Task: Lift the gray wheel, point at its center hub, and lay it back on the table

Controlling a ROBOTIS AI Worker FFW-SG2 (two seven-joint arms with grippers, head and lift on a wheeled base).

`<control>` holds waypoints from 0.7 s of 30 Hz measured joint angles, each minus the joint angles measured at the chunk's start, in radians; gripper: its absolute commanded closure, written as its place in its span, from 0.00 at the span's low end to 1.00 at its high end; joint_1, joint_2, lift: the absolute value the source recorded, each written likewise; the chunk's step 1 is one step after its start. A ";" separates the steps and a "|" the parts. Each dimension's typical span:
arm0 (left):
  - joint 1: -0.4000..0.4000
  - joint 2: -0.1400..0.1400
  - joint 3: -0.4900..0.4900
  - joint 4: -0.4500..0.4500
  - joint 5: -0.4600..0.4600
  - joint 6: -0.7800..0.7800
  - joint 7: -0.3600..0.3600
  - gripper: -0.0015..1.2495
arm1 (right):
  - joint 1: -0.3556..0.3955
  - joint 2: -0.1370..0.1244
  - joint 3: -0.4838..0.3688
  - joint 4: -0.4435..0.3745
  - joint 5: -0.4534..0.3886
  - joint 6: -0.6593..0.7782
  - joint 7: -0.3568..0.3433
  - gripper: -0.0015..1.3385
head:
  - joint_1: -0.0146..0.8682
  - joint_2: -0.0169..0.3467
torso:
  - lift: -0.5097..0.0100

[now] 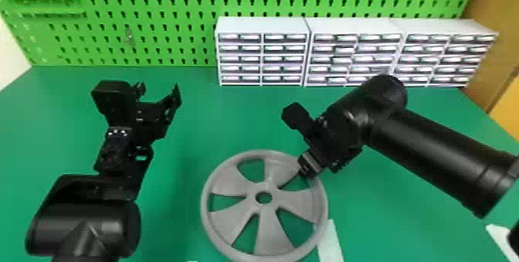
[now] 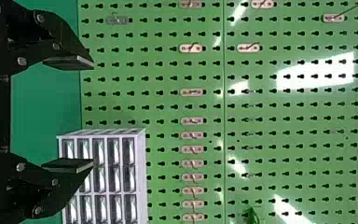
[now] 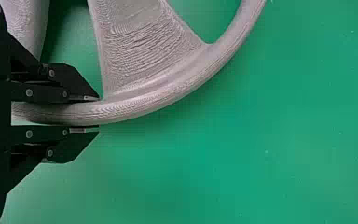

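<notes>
Right gripper (image 1: pixel 307 173) pinching gray wheel (image 1: pixel 270 232) at the rim, left gripper (image 1: pixel 159 90) spread wide, well apart from it.

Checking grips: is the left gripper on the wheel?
No, the left gripper stands open and apart from the wheel, off to the robot's left.

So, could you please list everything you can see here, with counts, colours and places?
table: one, green, below everything
gray wheel: one, gray, front middle
pegboard: one wall, green, behind the table
drawer cabinets: three, white, table's back, middle to right
hooks: several, pinkish beige, on the pegboard
pale strips: at least two, whitish, near side
panel: one, brown, far right
arms: two, black, left and right
left pincer: one, black, left side, open
right pincer: one, black, closed on the wheel's rim
</notes>
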 measured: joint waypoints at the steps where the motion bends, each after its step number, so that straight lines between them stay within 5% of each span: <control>1: 0.000 0.000 0.000 0.000 0.000 0.000 0.000 0.41 | 0.000 0.000 0.000 0.000 0.001 0.000 0.000 0.93 | 0.80 0.18 | 0.80; 21: 0.003 0.001 0.003 0.000 0.000 0.000 0.000 0.41 | 0.003 -0.004 -0.021 0.006 -0.013 0.006 0.000 0.93 | 0.80 0.18 | 0.80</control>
